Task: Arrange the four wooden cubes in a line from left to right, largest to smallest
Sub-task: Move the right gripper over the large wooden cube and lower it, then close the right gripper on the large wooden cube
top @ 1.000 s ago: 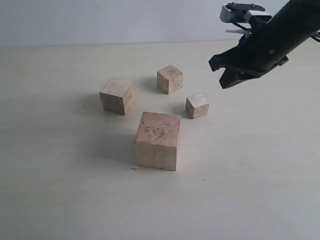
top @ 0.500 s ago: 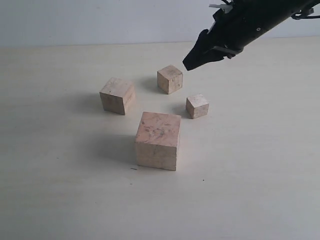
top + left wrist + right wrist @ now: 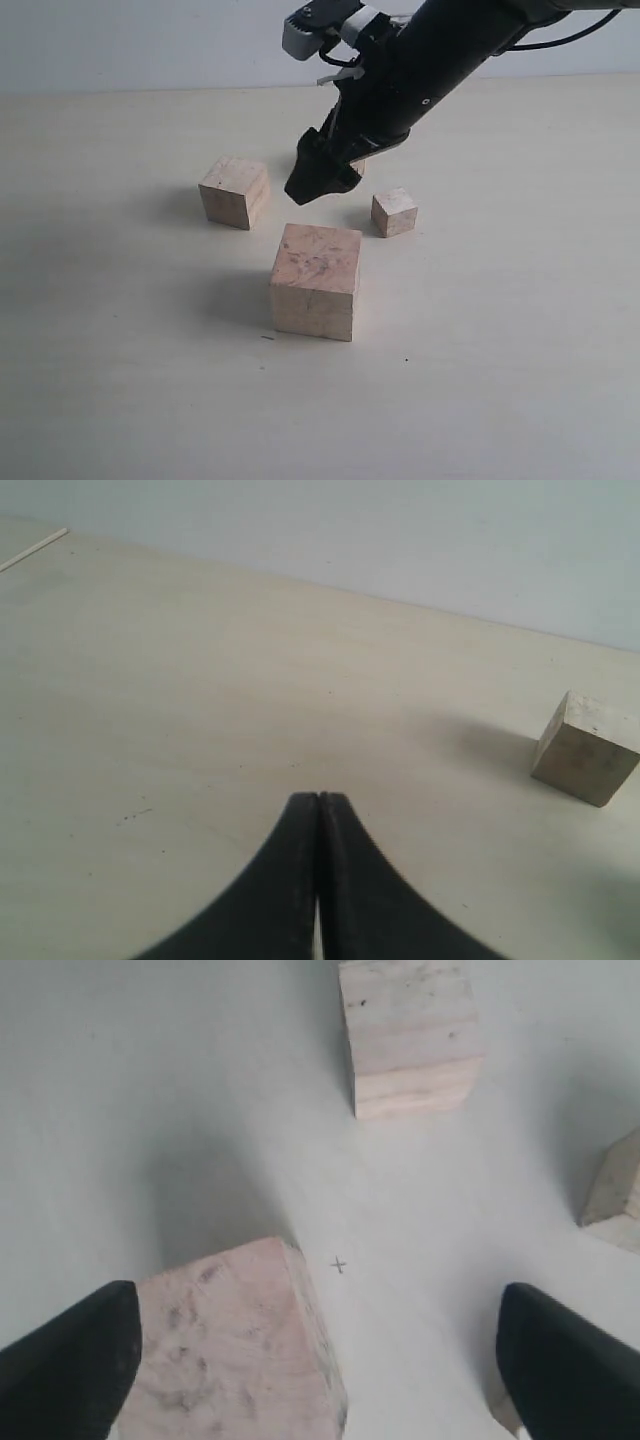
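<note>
The right arm (image 3: 440, 50) enters the exterior view at 1 o'clock and slants down toward 7 o'clock, ending just above the middle. Its grey-white wrist housing (image 3: 315, 30) sits near 12 o'clock. The right gripper (image 3: 318, 182) points downward just above centre. The right wrist view shows its black fingers (image 3: 70, 1360) spread wide apart. The left gripper (image 3: 318, 805) has its two dark fingers pressed together, tips meeting, gripping nothing.

Soft, bright light comes from the right in the exterior view. The largest cube (image 3: 316, 280) throws a faint, fuzzy shadow leftwards over the pale bench (image 3: 500, 350). Close to the wrist cameras, the left hand (image 3: 318, 798) and right hand (image 3: 315, 1340) show dark and blurred at their edges.
</note>
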You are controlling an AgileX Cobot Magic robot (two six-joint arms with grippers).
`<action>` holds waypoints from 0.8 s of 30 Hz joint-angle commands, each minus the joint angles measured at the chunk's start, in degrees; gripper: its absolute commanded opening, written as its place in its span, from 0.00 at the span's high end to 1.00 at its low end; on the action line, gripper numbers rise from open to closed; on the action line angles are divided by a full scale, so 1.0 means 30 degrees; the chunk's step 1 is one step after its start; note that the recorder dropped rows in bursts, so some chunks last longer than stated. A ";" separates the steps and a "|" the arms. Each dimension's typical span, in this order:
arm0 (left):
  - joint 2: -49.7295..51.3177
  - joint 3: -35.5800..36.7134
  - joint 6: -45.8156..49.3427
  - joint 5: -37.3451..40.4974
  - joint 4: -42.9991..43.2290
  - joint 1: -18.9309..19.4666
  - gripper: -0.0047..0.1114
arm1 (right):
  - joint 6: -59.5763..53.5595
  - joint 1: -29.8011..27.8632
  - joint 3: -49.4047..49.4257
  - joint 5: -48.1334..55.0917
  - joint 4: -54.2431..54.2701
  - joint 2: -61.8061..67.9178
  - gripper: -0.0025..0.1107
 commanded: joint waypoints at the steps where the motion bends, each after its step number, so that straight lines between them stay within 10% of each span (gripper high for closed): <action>1: -0.0103 0.0041 -0.0026 -0.0088 0.0037 -0.0101 0.96 | -0.2888 0.0461 -0.0167 0.0830 0.1957 0.0355 0.16; 24: -0.0103 0.0041 -0.0026 -0.0088 0.0037 -0.0101 0.96 | -0.4675 0.1828 -0.0087 0.0840 -0.1115 0.3101 0.16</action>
